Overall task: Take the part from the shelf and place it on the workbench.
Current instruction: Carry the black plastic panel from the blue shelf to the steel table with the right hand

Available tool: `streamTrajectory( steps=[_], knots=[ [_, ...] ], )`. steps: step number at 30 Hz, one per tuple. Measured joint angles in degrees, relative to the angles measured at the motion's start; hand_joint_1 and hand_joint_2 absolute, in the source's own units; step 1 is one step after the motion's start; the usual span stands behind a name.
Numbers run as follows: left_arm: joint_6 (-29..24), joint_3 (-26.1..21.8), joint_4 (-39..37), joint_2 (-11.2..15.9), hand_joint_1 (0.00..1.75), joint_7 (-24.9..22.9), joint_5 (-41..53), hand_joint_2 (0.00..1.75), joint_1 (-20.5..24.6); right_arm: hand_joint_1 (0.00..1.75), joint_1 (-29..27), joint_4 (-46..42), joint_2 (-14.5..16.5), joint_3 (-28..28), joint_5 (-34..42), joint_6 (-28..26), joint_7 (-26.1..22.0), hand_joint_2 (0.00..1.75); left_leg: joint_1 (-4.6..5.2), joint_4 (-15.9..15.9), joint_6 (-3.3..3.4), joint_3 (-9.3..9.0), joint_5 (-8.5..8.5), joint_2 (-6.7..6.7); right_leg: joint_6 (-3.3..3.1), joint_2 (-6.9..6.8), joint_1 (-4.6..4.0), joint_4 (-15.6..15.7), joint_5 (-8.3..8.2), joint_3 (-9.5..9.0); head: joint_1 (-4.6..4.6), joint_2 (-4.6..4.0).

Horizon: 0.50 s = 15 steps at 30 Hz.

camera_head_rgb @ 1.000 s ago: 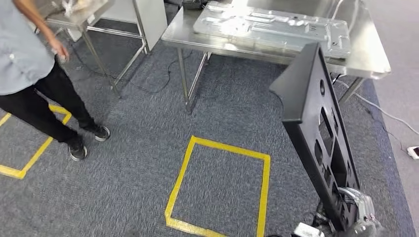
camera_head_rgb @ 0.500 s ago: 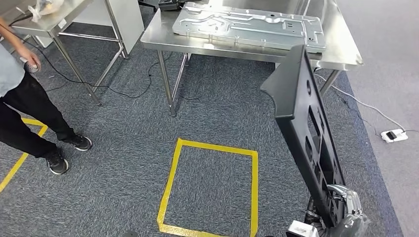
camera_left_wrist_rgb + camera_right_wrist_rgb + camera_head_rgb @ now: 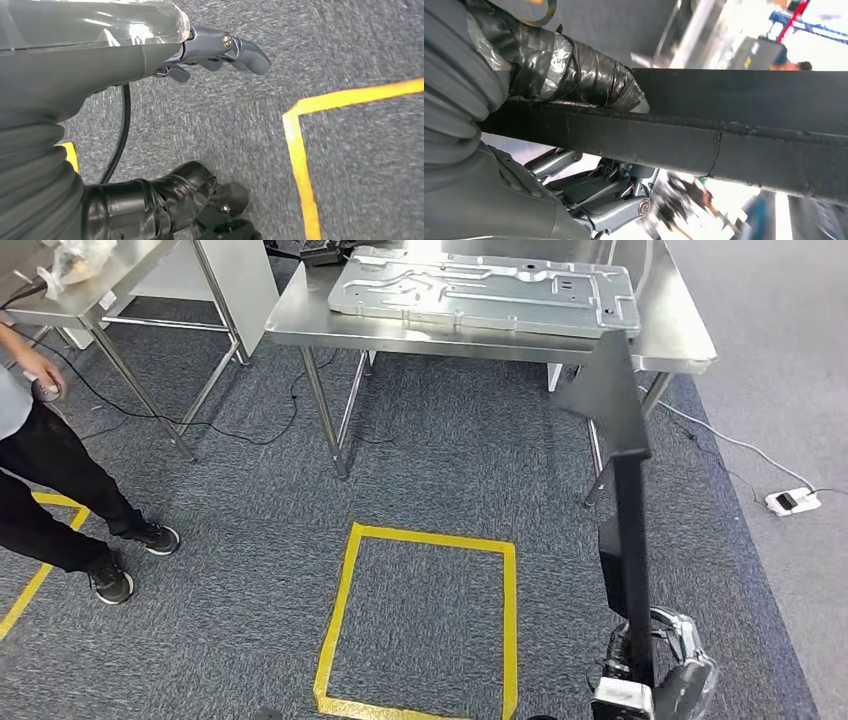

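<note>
Left hand (image 3: 215, 50): glossy grey shell, dark grey fingers with a bright screw at a knuckle, black cable running behind, thumb wrapped in black tape. Right hand (image 3: 574, 150): grey ribbed cover, thumb bound in black and silvery tape, metallic grey fingers with exposed pins; silver casing in the head view.

Seen nearly edge-on in the head view, the tall black flat plastic panel (image 3: 630, 530), so its face and cut-outs cannot be made out. Partly covered by that panel and cropped at the bottom edge, the silver right hand (image 3: 660, 675). Cut off at the left edge above the waist, the person in black trousers (image 3: 50, 490). Blurred beyond reading, the bright background past the panel in the right wrist view. Cropped by the top edge, the far side of the stainless steel surface (image 3: 670, 330).
</note>
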State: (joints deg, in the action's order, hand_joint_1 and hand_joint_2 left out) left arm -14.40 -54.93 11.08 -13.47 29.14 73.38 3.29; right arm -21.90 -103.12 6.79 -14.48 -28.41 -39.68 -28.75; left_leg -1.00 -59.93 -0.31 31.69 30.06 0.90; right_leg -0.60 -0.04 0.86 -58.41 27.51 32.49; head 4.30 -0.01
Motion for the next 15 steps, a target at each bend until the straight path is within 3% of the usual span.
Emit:
streamTrajectory(
  steps=[3,4,5,6,9,11,15],
  knots=[
    [0.31,-0.01,0.00,0.03,0.00,0.13,-0.03,1.75,-0.08,1.75,0.55,0.21,-1.16,-1.63,1.47,-0.22,0.93,1.75,-0.06,-10.02,-0.25,4.65,5.21,-0.36,-0.85,0.09,-0.15,0.21,-0.10,-0.05,-0.03,0.00],
    [0.40,-0.02,0.00,0.05,0.00,0.16,-0.02,1.75,-0.14,1.75,0.63,0.33,-1.48,-1.94,1.58,-0.30,1.02,1.75,-0.06,-13.22,-0.27,6.26,6.19,-0.37,-0.95,0.15,-0.30,0.16,-0.05,-0.06,-0.02,0.00],
    [0.49,-0.02,0.00,0.07,0.00,0.20,-0.02,1.75,-0.21,1.75,0.67,0.43,-1.74,-2.15,1.62,-0.34,1.05,1.75,-0.06,-14.66,-0.23,7.08,6.08,-0.38,-1.02,0.25,-0.43,0.08,0.01,-0.08,-0.02,0.00],
    [0.57,-0.02,0.00,0.08,0.00,0.24,-0.01,1.75,-0.26,1.75,0.71,0.49,-1.91,-2.26,1.61,-0.36,1.03,1.75,-0.05,-13.80,-0.10,6.81,4.85,-0.39,-1.05,0.37,-0.55,-0.02,0.10,-0.14,-0.02,0.00],
    [0.67,-0.02,0.00,0.20,0.00,0.37,0.04,1.75,-0.29,1.75,0.86,0.50,-2.16,-2.35,1.57,-0.36,0.95,1.75,0.24,-2.84,0.96,1.92,-0.68,-0.61,-0.81,0.74,-0.86,-0.36,0.45,-0.36,-0.02,0.00],
    [0.69,-0.02,0.00,0.33,0.00,0.45,0.07,1.75,-0.23,1.75,0.92,0.50,-2.24,-2.38,1.57,-0.37,0.93,1.75,0.57,1.03,1.43,0.30,-1.58,-0.69,-0.29,0.89,-0.92,-0.49,0.59,-0.30,-0.02,0.01],
    [0.69,-0.02,0.00,0.34,0.00,0.53,0.08,1.75,-0.26,1.75,0.95,0.43,-2.34,-2.42,1.57,-0.38,0.85,1.75,0.35,2.19,2.33,-0.29,-2.10,-0.48,1.02,0.78,-0.76,-1.36,1.37,-0.08,0.01,-0.01]
  ],
)
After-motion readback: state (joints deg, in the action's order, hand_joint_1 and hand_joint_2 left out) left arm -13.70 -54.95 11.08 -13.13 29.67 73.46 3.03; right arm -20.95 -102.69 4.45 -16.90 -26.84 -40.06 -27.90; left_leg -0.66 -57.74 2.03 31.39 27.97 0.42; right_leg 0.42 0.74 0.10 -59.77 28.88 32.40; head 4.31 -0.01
